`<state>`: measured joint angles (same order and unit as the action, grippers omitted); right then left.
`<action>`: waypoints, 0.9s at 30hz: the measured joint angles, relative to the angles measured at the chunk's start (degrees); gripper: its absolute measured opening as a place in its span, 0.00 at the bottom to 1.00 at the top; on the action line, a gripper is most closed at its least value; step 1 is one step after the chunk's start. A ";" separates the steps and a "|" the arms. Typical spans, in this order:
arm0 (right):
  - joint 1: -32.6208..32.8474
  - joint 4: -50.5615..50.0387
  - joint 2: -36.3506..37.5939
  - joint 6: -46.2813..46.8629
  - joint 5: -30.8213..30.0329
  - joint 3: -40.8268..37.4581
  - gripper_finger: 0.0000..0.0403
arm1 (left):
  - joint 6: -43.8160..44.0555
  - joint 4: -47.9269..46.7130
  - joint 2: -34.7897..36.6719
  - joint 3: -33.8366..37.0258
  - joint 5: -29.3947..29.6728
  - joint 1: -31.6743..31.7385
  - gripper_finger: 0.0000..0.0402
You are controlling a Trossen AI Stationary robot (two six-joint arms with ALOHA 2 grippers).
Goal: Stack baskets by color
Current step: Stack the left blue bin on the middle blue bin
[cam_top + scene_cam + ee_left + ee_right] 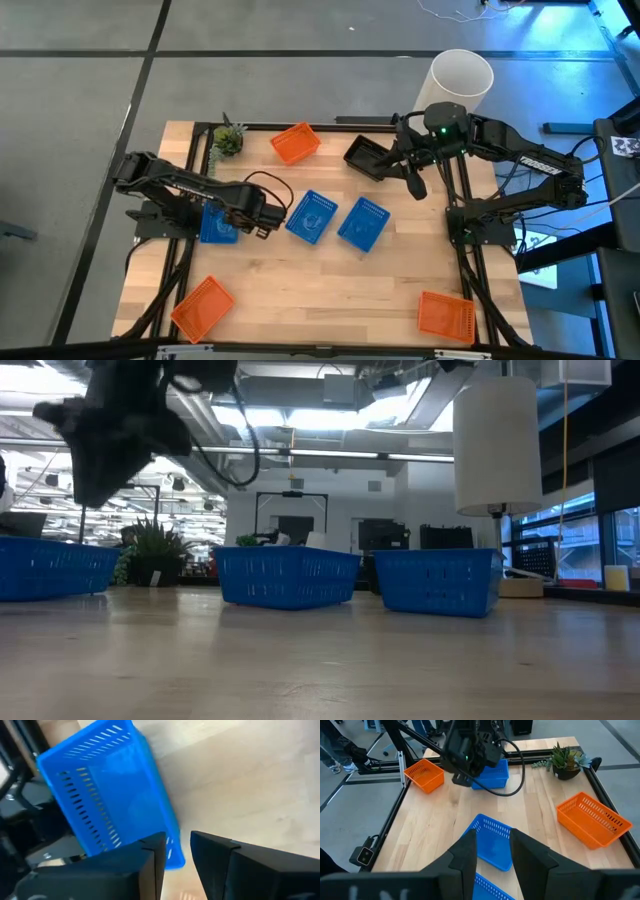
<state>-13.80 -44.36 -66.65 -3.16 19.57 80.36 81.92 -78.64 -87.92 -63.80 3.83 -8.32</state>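
On table (pixel 300 300): blue mesh baskets (pixel 311 216)

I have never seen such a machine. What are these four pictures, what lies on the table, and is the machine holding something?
These are two dark robot arms at a wooden table, each ending in a two-finger gripper. One picture looks straight down, one looks level across the tabletop, and two come from cameras on the arms' wrists.

On the table lie three blue baskets, three orange baskets, one black basket and a small green plant. A tall white cylinder stands at the far edge.

The left gripper is beside the leftmost blue basket, and its jaws are slightly apart with nothing between them. The right gripper hangs near the black basket, jaws open and empty.
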 joint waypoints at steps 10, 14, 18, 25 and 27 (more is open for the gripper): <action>0.00 -0.02 0.00 0.06 0.02 0.00 0.29 | 4.97 2.54 0.02 5.62 1.12 0.04 0.20; 0.00 -0.02 0.00 0.06 0.00 0.00 0.29 | 4.97 6.59 0.02 7.24 1.60 0.04 0.20; 0.00 -0.02 0.00 0.08 0.00 -0.02 0.29 | 4.97 7.79 0.02 8.42 1.60 0.04 0.20; 0.00 -0.02 0.00 0.08 0.00 -0.02 0.29 | 5.11 7.85 0.02 8.77 4.65 0.04 0.20; 0.00 -0.02 0.00 0.08 0.00 -0.02 0.29 | 5.14 7.99 0.02 8.77 5.54 0.04 0.20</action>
<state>-13.80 -44.38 -66.65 -3.08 19.57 80.34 87.07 -70.65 -87.90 -55.02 9.38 -8.27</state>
